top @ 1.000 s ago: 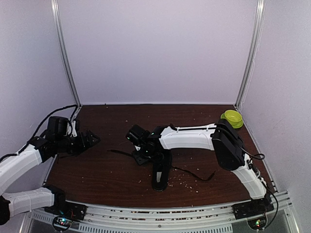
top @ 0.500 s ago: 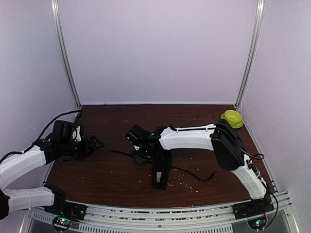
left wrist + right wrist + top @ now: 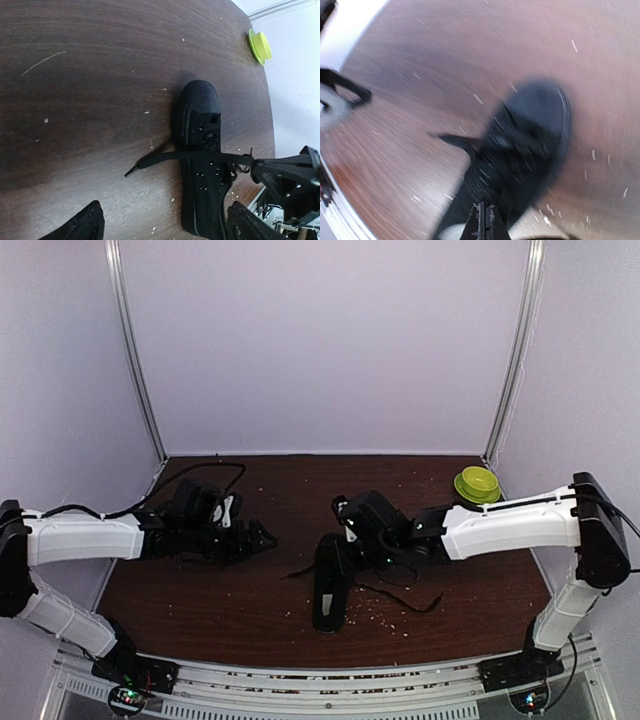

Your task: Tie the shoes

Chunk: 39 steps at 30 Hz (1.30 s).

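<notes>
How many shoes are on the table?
1. The black shoe lies near the front middle of the table, its lace held by the right gripper. No second shoe is visible.

A dark brown wooden surface [image 3: 230,600] fills the lower middle of the top view. A black sneaker [image 3: 330,602] lies at its centre, toe toward the back. One lace [image 3: 155,160] reaches left with its tip on the wood, and a second lace [image 3: 405,598] curls right. A green bowl [image 3: 478,483] sits in the upper right corner. Pale specks [image 3: 385,615], perhaps crumbs, are scattered near the shoe.
</notes>
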Tool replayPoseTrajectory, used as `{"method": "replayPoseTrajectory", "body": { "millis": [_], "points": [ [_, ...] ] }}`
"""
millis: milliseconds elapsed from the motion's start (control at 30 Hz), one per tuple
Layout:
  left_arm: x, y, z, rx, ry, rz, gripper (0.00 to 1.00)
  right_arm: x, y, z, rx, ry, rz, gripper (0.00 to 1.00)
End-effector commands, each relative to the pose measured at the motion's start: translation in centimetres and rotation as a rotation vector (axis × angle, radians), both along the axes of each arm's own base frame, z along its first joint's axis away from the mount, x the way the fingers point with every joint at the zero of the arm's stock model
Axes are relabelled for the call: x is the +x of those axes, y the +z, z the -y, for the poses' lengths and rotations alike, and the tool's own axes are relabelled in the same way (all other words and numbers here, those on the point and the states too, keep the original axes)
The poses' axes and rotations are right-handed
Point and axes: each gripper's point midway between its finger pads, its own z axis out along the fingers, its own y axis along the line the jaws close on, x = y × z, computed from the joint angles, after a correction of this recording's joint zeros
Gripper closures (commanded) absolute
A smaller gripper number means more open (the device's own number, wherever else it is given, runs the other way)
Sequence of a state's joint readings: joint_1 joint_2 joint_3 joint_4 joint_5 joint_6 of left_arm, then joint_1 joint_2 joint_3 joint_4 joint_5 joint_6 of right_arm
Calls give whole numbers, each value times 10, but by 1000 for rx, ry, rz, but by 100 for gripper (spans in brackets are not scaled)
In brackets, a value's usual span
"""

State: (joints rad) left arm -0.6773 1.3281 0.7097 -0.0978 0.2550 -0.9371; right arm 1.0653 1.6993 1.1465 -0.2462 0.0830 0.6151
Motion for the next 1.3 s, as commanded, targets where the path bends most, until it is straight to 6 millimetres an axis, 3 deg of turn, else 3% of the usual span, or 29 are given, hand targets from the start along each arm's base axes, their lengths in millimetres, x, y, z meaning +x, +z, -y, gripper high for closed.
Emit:
{"method": "replayPoseTrajectory", "body": {
  "millis": [0, 100, 200, 267, 333, 600, 800, 833, 1000, 1267],
  "points": [
    [12, 26, 51, -124, -72, 47, 14, -17, -39, 22, 40, -82, -85, 99],
    [13, 23, 67, -120, -95, 37, 16, -24, -48, 31, 18, -93, -107, 86],
    [15, 25, 67, -108, -83, 50, 16, -22, -37, 39, -19, -85, -65, 72],
    [17, 26, 56, -67, -48, 71, 16, -18, -21, 40, -48, -59, -20, 60],
    [18, 30, 40, -16, -8, 105, 15, -16, -9, 35, -98, -1, 14, 54],
    [13, 20, -31, 58, 121, 110, 11, 6, 6, -6, -288, 177, 88, 49],
    [2, 15, -63, 68, 176, 106, 10, -1, -24, -53, -392, 442, 22, 50],
    [1, 17, -67, 62, 184, 114, 10, -2, -39, -54, -432, 473, -6, 50],
    [-4, 17, -77, 53, 203, 121, 10, 1, -60, -60, -526, 556, -11, 49],
    [-11, 12, -82, 52, 214, 107, 10, 14, -76, -64, -651, 638, 21, 48]
  ]
}}
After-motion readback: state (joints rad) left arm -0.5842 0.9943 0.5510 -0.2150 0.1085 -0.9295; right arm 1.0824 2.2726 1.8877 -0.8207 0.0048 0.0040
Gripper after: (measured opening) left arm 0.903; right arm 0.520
